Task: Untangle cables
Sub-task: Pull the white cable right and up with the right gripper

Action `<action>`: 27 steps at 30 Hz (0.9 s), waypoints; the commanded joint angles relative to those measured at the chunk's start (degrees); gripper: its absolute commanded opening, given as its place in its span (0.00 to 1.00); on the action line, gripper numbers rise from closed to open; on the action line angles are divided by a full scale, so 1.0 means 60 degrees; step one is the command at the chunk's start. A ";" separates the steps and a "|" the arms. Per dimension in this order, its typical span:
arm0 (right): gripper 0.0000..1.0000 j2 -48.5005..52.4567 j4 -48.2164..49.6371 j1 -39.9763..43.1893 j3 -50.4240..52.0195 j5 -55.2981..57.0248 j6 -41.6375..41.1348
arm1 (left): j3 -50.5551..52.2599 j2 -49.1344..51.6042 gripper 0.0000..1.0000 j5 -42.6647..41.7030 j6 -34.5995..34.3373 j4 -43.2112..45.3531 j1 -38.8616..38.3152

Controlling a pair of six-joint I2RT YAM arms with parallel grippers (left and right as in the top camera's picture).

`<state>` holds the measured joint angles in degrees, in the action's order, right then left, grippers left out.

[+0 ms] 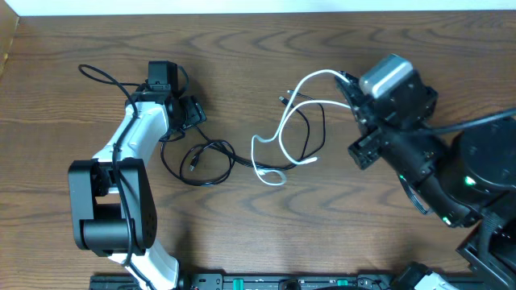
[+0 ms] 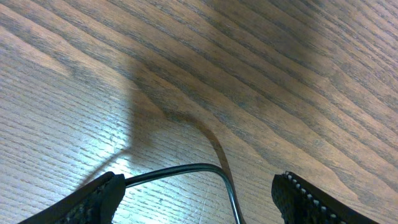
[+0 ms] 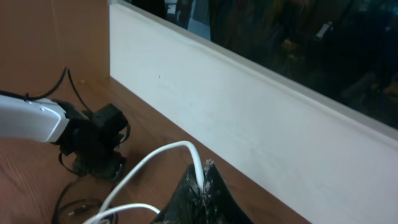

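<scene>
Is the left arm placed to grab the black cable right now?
Probably yes: the left gripper hangs open over the table, with the black cable lying between its jaws and nothing blocking it.

The wood-grain table (image 1: 242, 48) is being occupied near its middle by a thin black cable (image 1: 233, 157), with a white cable (image 1: 280, 133) hanging from the right gripper above it.
</scene>
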<state>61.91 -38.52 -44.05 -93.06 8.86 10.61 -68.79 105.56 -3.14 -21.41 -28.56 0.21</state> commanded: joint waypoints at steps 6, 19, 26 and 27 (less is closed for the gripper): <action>0.01 0.0142 -0.0011 0.0025 -0.0149 0.0299 -0.0146 | 0.0018 0.0087 0.80 -0.0055 -0.0051 -0.0007 0.0007; 0.01 0.0656 -0.0229 0.0142 -0.0146 0.4805 -0.0160 | 0.0018 0.0087 0.80 -0.0055 -0.0051 -0.0007 0.0007; 0.01 0.1246 -0.1075 0.1290 -0.0142 0.6029 -0.1902 | 0.0018 0.0087 0.80 -0.0055 -0.0051 -0.0007 0.0007; 0.01 0.1341 -0.1228 0.1534 -0.0142 0.6029 -0.2160 | 0.0018 0.0087 0.80 -0.0055 -0.0055 -0.0007 0.0007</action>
<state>69.04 -44.77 -37.74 -93.06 40.21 4.29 -68.79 105.56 -3.11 -21.41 -28.49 0.23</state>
